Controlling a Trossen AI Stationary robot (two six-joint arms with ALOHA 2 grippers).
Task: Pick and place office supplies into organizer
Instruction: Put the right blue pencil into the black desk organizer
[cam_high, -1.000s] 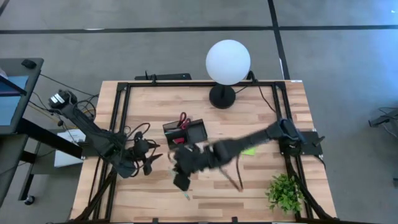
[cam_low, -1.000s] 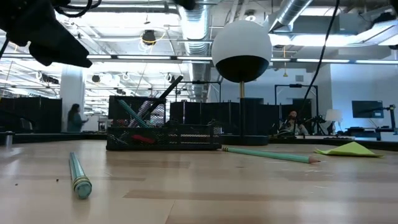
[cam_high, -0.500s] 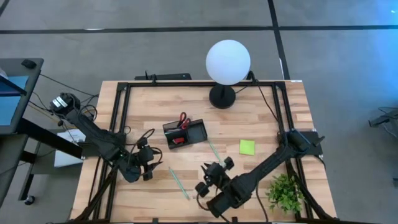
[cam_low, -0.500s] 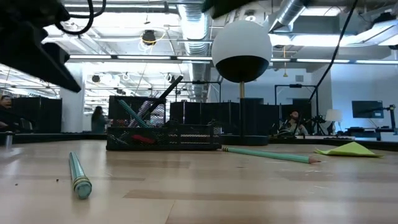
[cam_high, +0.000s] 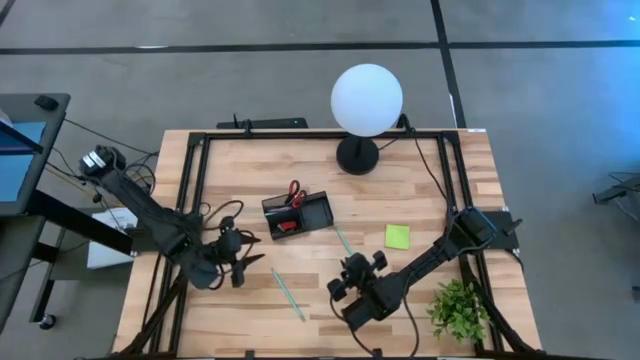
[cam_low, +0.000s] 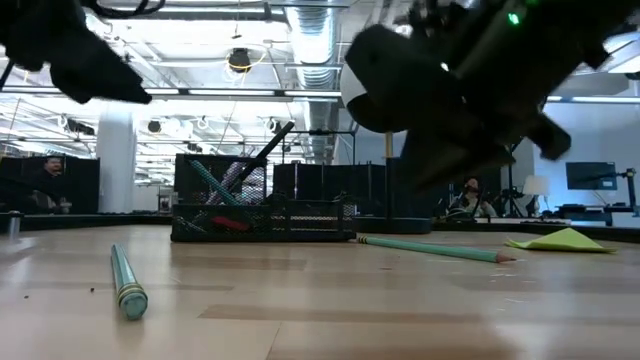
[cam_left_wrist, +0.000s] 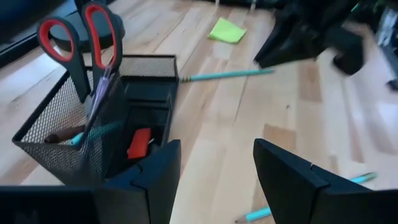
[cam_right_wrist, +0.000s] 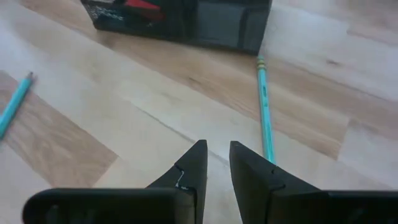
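Two teal pencils lie outside the organizer (cam_high: 297, 214): one (cam_high: 344, 241) just beside it, one (cam_high: 287, 293) farther (near the front edge). One sticky pad (cam_high: 397, 236) lies apart. The right gripper (cam_high: 352, 280), fingers narrow and empty, hangs before the organizer; the left gripper (cam_high: 243, 256), fingers wide, waits beside it.

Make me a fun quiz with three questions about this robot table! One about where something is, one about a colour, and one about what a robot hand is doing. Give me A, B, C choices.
1. Where are the scissors?
A. Standing in the organizer
B. Flat on the table
C. Under the lamp

2. What colour is the sticky pad?
A. Blue
B. Lime green
C. Orange

3. What is the left gripper doing?
A. Holding a pencil
B. Squeezing the scissors
C. Open, holding nothing

Answers:
1. A: the red handles stick up out of the black mesh tray.
2. B: it lies bright green on the wood.
3. C: the left wrist view shows its fingers wide apart with nothing held between them.
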